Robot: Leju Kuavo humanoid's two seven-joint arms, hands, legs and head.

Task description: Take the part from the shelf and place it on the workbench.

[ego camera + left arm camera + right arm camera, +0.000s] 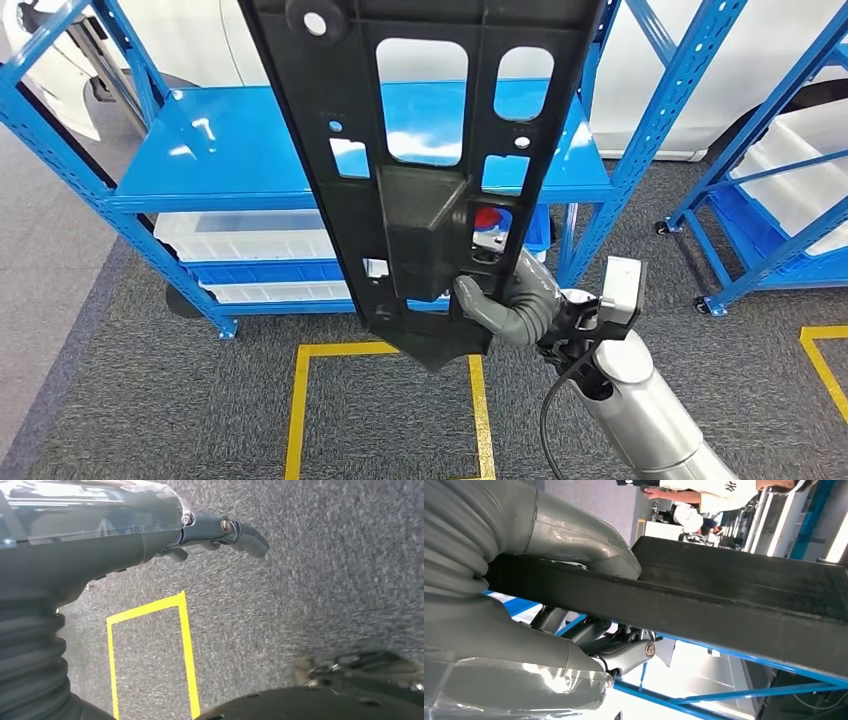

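Right hand gripping black part by lower end, lifted off blue shelf for carrying; left hand hanging empty, fingers loosely apart.

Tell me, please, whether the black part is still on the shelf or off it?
Off it: the right hand holds the black part up in the air, in front of the blue shelf.

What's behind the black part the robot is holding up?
Through the black part's cutouts, the blue shelf and something red show. The robot hand grips its lower end. Anything behind its solid areas is hidden.
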